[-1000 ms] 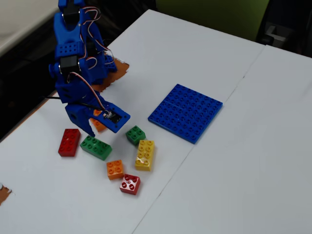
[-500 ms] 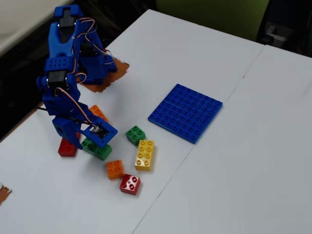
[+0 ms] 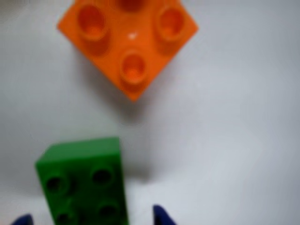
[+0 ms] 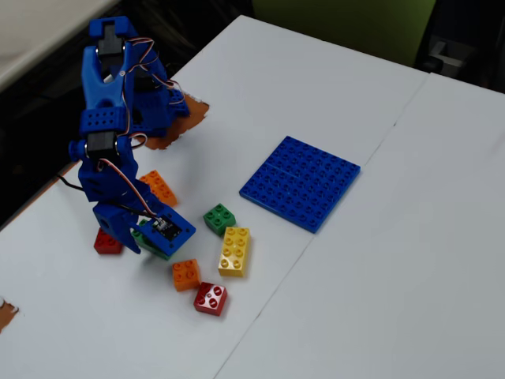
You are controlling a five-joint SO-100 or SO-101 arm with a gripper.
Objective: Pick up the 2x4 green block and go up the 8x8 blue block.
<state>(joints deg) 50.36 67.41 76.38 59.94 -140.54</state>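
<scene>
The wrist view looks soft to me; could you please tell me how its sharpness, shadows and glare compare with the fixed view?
Wrist view: blurred throughout, with the 2x4 green block and orange brick soft-edged, faint shadows beside both, a small glint on the orange top. Fixed view: sharper, evenly lit, individual studs readable on the 8x8 blue block, no strong glare on the white table.

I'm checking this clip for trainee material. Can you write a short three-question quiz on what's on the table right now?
1. True or false: in the wrist view, the gripper straddles the 2x4 green block, a fingertip on each side.
2. In the fixed view, which brick lies nearest the 8x8 blue block? A) small green brick B) small red brick C) small orange brick
3. Is anything stacked on the blue block?

Key: 1 true; 2 A; 3 no, its studs are bare.
</scene>
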